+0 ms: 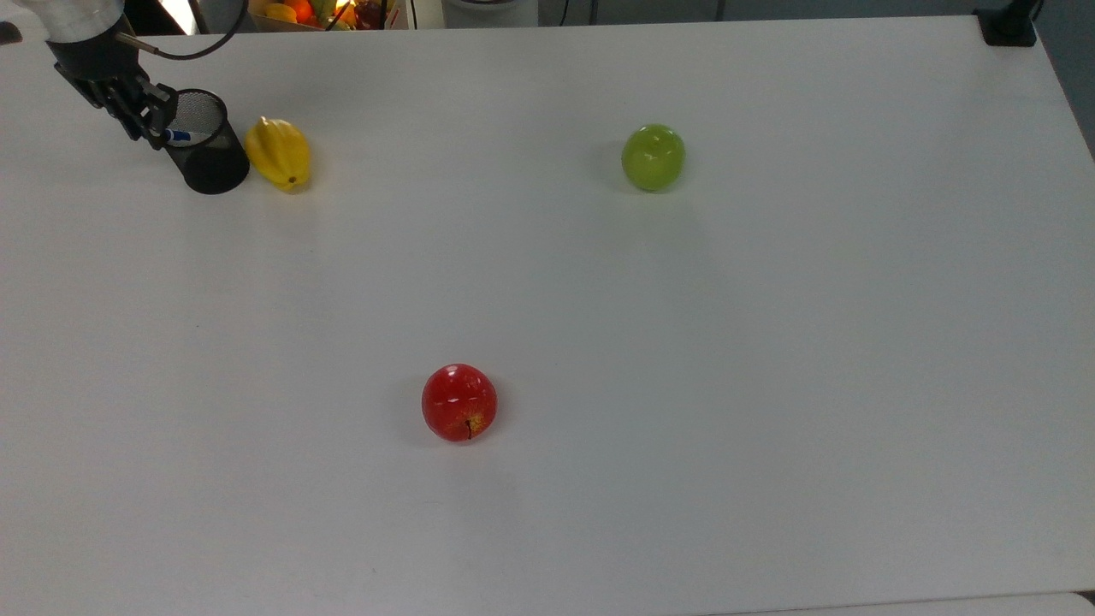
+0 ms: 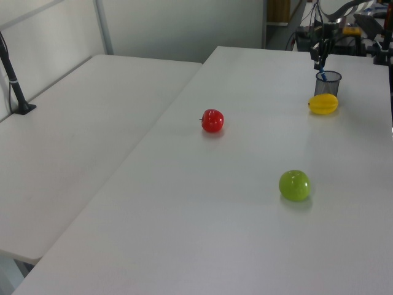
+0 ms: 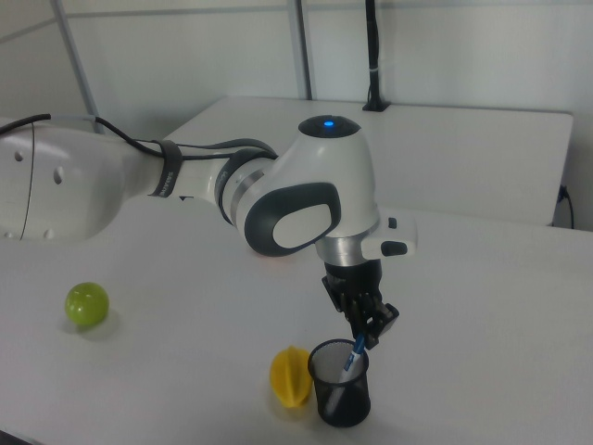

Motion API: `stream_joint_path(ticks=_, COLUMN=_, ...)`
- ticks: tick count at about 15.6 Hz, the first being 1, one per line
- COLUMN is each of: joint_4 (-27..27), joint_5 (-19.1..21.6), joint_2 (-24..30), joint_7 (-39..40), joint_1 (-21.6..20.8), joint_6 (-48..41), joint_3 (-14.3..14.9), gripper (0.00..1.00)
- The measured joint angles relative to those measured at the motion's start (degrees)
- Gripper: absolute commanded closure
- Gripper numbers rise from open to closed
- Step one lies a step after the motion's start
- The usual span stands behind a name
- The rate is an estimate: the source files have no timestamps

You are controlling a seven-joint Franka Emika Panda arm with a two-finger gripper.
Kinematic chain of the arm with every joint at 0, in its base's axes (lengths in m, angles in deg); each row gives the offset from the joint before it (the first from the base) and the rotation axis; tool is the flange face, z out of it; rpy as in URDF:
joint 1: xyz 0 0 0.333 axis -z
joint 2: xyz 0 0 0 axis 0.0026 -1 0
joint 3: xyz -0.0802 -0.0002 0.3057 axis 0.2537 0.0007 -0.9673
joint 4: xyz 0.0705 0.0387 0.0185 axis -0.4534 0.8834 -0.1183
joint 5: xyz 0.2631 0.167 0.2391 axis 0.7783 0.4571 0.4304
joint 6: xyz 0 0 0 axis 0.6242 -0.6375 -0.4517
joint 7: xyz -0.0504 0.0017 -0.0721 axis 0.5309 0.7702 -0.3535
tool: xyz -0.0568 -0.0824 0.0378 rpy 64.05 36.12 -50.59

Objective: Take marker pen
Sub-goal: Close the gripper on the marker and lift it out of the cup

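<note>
The marker pen [image 1: 180,135] stands tilted in a black mesh cup [image 1: 210,162] at the far left of the top view, its blue top sticking out over the rim. My gripper [image 1: 156,133] sits at the cup's rim, closing around the pen's upper end. In the right view the gripper [image 3: 369,336] points down from the white arm, and the pen [image 3: 356,352] slants from its fingertips into the cup [image 3: 341,394]. The left view has the gripper [image 2: 321,56] just above the cup [image 2: 328,83] at the far end of the table.
A yellow star fruit [image 1: 278,154] lies right beside the cup. A green apple [image 1: 653,157] and a red apple [image 1: 459,402] sit further out on the white table [image 1: 770,385]. A box of fruit [image 1: 316,12] stands behind the table's far edge.
</note>
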Motion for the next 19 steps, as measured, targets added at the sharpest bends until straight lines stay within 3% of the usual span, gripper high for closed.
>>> stream_joint_path(ticks=11, joint_4=-2.09, joint_5=2.01, joint_2=0.47, joint_7=-0.07, joint_1=-0.19, joint_6=0.0, joint_3=-0.04, gripper=0.91)
stream_joint_path(ticks=19, joint_4=-6.99, joint_5=4.14, joint_2=6.15, joint_7=-0.13, joint_1=-0.21, joint_6=-2.99, joint_3=0.04, gripper=0.9)
